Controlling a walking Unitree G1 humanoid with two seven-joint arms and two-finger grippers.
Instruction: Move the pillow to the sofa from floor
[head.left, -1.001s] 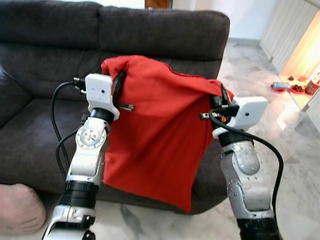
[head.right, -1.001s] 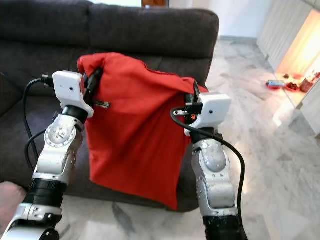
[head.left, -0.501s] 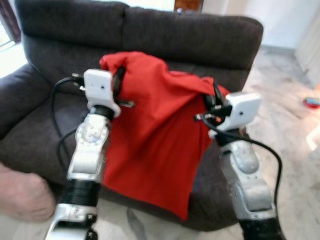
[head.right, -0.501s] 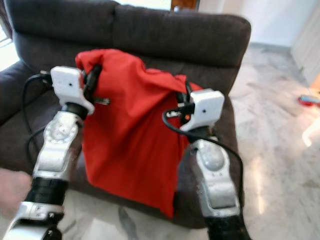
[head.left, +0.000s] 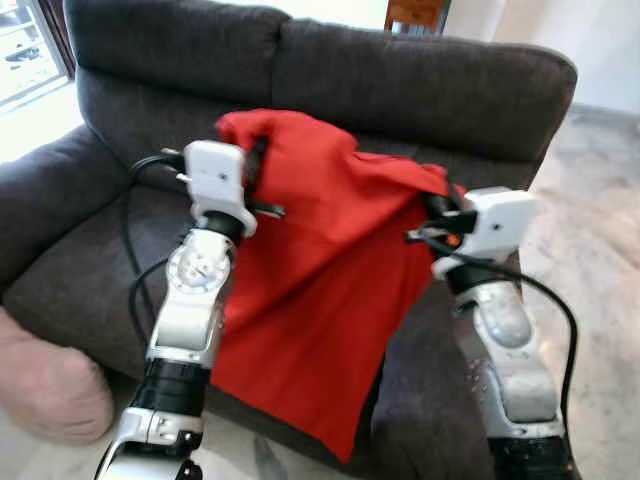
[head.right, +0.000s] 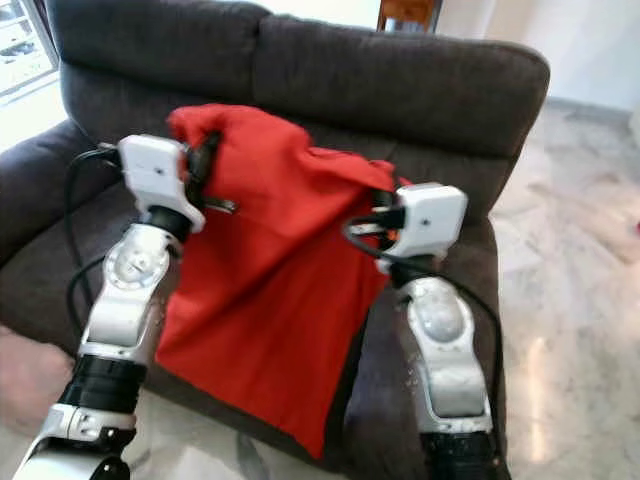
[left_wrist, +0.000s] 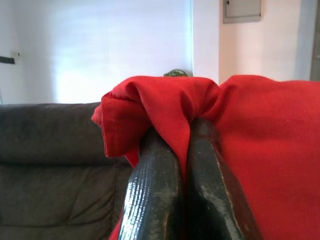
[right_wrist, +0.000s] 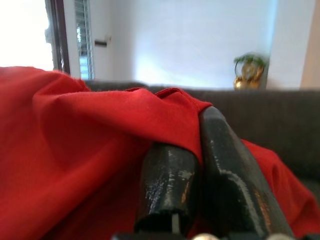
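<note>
A limp red pillow hangs in the air in front of the dark grey sofa, its lower corner dangling past the seat's front edge. My left gripper is shut on the pillow's upper left corner, and the left wrist view shows the cloth pinched between both black fingers. My right gripper is shut on the upper right corner, with red fabric folded over its fingers in the right wrist view.
The sofa's seat cushion lies below and behind the pillow, with an armrest at the left. A pinkish rounded object sits on the floor at lower left. Marble floor stretches to the right of the sofa.
The camera has swung left, so the sofa now sits more centred and its left armrest shows. Both grippers still hold the pillow the same way.
</note>
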